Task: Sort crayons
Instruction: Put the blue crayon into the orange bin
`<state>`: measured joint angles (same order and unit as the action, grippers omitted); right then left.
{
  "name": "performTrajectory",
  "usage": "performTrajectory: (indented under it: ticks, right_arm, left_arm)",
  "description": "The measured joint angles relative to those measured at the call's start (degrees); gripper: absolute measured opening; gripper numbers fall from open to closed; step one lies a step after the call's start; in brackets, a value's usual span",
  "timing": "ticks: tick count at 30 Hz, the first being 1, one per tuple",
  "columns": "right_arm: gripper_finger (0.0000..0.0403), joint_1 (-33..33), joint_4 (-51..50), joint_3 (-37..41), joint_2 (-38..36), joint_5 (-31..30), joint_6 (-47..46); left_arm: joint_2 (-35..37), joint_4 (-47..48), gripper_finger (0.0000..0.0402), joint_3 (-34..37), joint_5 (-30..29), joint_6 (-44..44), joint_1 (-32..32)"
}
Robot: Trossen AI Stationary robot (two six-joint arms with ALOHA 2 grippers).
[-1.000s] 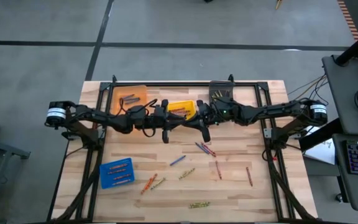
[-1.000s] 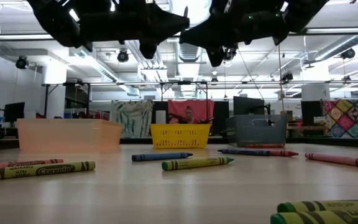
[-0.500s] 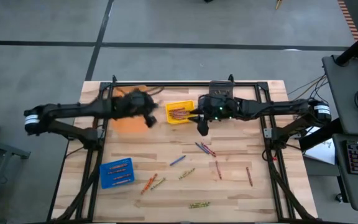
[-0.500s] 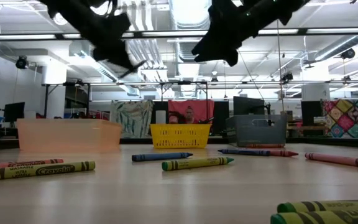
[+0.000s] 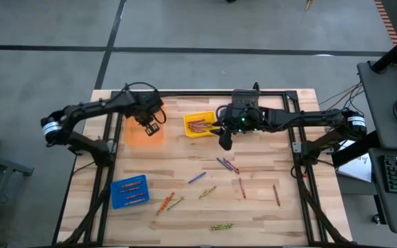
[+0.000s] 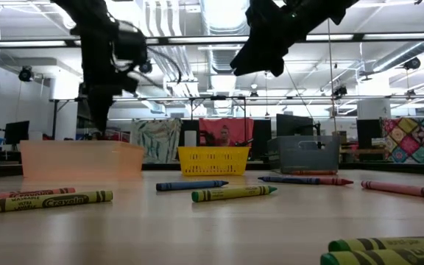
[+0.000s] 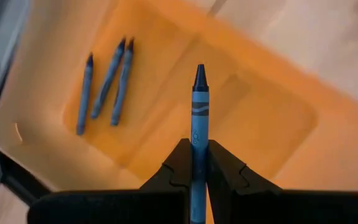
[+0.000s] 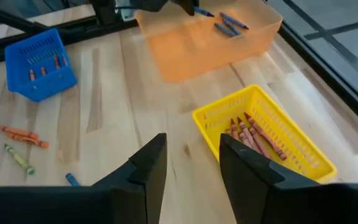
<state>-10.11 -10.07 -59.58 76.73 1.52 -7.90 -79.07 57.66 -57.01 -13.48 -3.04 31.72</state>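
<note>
Wrist view alone shows left gripper (image 7: 199, 165) clenched on a blue crayon (image 7: 198, 134) above the orange bin (image 7: 272, 124); right gripper (image 8: 192, 163) gapes beside the yellow bin (image 8: 303, 163).

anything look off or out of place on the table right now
Nothing is spilled or damaged. About a dozen crayons lie loose on the wood, unsorted. The one oddity: the bins' colours don't match what is in them. The orange bin holds blue crayons, and the yellow bin holds red ones.
</note>
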Motion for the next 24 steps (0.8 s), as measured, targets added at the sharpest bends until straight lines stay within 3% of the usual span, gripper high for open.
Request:
performTrajectory:
  ticks: [8,15,24]
  right_arm:
    - [0.0141,0.0,-0.4,0.7,0.0,0.0,-0.5]
    - [0.0137,0.0,-0.5,0.7,0.0,0.0,-0.7]
    - [0.0143,0.0,-0.5,0.7,0.0,0.0,-1.2]
  left_arm:
    - [-7.7,0.2,0.0000,0.0,-4.0,4.3,5.1]
    - [-10.6,-3.4,0.0003,0.0,-4.0,16.4,8.3]
    - [-12.3,-7.1,0.0047,0.0,-4.1,26.6,10.5]
